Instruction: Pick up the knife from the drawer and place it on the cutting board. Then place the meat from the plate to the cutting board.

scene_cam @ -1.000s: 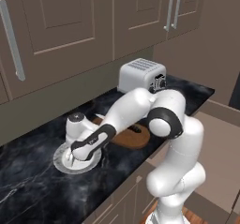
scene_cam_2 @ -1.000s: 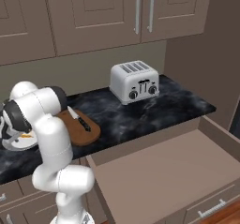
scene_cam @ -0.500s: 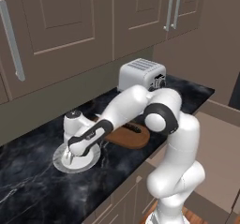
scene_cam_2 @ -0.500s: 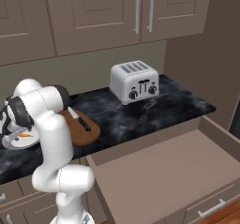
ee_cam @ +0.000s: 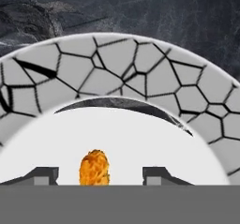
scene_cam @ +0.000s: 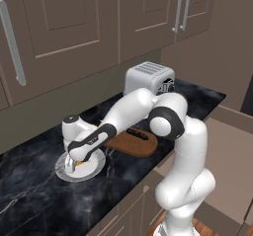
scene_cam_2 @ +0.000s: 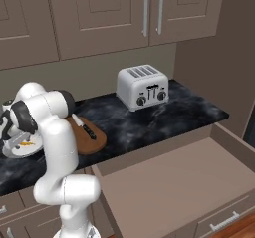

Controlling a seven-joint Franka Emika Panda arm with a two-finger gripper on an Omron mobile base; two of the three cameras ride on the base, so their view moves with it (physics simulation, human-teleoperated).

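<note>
In the left base view the white arm reaches to the lower left of the frame, where the gripper (scene_cam: 73, 165) is lowered onto the plate (scene_cam: 94, 168) on the dark marbled worktop (scene_cam: 29, 200). The hand view looks straight down at the plate's cracked grey rim and white centre: the meat (ee_cam: 94, 168), a small orange-brown piece, sits at the bottom middle of the frame between the two dark fingertips (ee_cam: 41, 175), with white plate visible on either side of it. The jaws stand apart around the meat and do not touch it, so nothing is gripped. Just right of the plate lies the cutting board (scene_cam: 129, 146), with the knife (scene_cam: 138, 134) flat on it. In the right base view the drawer (scene_cam_2: 174, 182) stands pulled out at the lower right, and the toaster (scene_cam_2: 142, 86) sits near the wall.
</note>
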